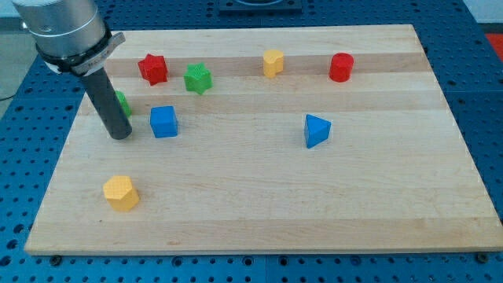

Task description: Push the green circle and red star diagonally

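Closest to where I stand, near the view's bottom edge of the wooden surface (259, 204), sits a yellow block (121, 192) with a roughly hexagonal top, straight below my tip (120, 135) and well apart from it. The tip itself is down on the wood at the view's left side, at the end of a dark rod (106, 98) that leans up and left into the grey arm housing (63, 31). It is a plain rod end, so there is no hand to stand apart, together or clamped on anything. Just to the view's right of the tip is a blue cube (163, 121), near it but not touching. Much farther right, at about the same depth, a blue triangular block (317, 130) rests alone. Right behind the tip, on its far side, is the green circle (123, 104) — only a sliver of it peeks out past the rod's right edge, so I cannot tell whether the rod touches it. Farther back and a little right of the tip stands the red star (153, 69), clear of the rod and apart from the green circle. Beside it, further right, is a green star (198, 78), close to the red one with a gap between them. Along that same far strip, well to the right of the tip, come a small yellow block (273, 62) whose shape I cannot quite make out — and beyond it a red cylinder (341, 67). Blue perforated tabletop (487, 94) shows around the board.
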### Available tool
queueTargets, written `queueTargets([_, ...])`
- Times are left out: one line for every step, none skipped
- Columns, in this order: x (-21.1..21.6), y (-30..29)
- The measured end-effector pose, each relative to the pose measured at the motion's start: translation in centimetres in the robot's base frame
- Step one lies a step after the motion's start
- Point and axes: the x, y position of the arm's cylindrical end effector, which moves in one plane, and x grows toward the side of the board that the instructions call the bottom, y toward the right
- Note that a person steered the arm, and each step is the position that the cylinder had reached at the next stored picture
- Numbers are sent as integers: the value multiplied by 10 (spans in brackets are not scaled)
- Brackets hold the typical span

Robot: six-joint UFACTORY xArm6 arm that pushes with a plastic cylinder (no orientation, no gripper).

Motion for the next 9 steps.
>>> queueTargets([2, -36])
queueTargets([1, -63])
queueTargets([-17, -63])
queueTargets([-32, -63])
queueTargets([-32, -63])
queueTargets([-33, -55])
queueTargets([-51, -22])
queueTargets([-65, 19])
queueTargets([-75, 36])
